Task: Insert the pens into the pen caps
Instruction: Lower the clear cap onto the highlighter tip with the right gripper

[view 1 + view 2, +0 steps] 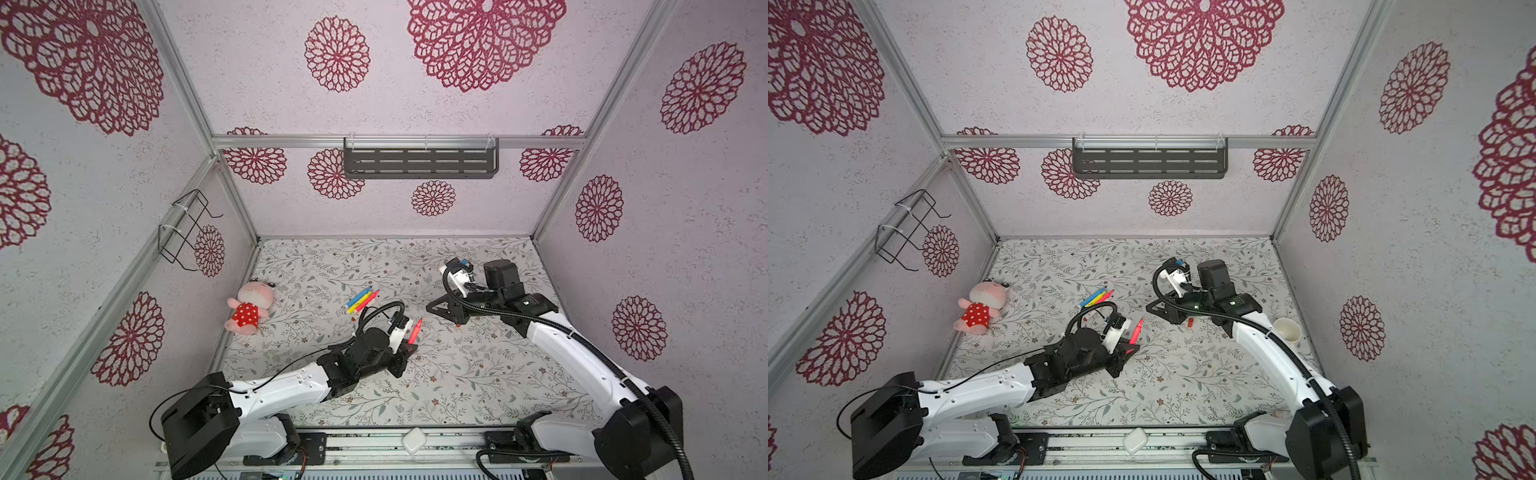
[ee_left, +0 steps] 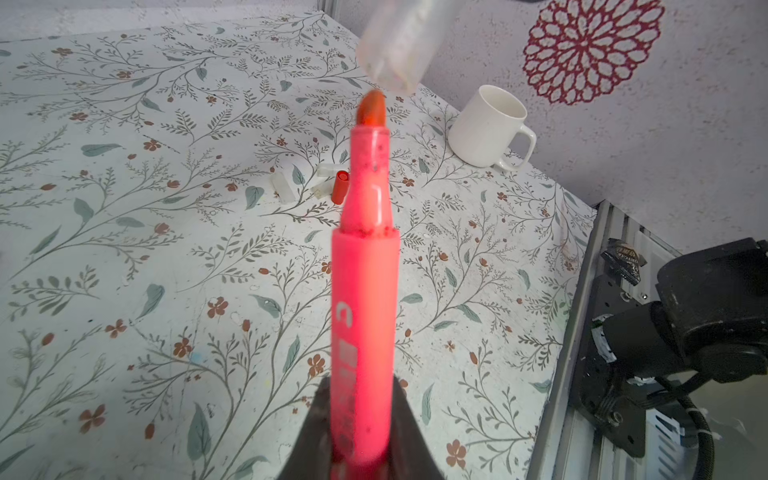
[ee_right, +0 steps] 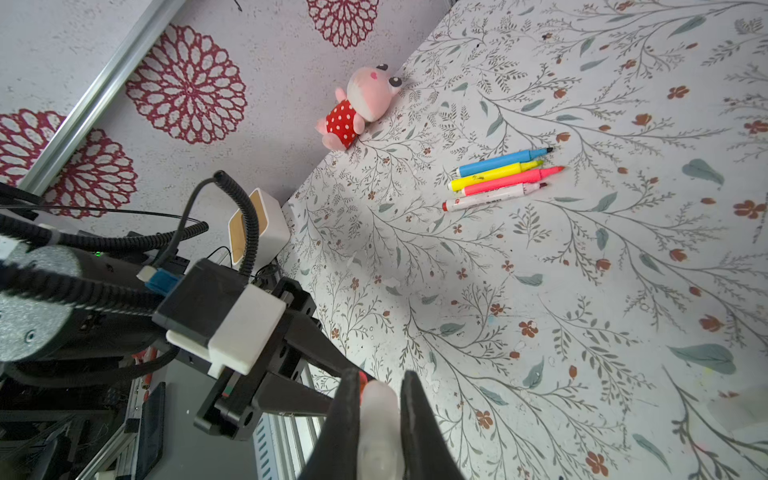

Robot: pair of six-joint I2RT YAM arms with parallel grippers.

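The step in hand is mating one pen with a cap, above the middle of the table [image 1: 457,374]. The left gripper [image 2: 361,388] is clamped on the lower barrel of a pink pen [image 2: 363,270], whose bare tip points towards the right arm. The right gripper [image 3: 380,376] pinches a clear cap [image 3: 380,424] between closed jaws. From the left wrist, the cap's open mouth sits just past the tip. It looks a little to one side and tilted off the pen's line, and is not yet over the tip.

As I judge it, the next move is to line the cap's bore up with the tip, then press the two together along the barrel until the cap seats. Either piece could slide in its jaws under that push.

Four pens [image 3: 498,176] lie uncapped side by side, left of the middle. Loose caps [image 2: 282,187] lie between the middle and the mug [image 2: 486,124] by the right edge, so most of the task remains.
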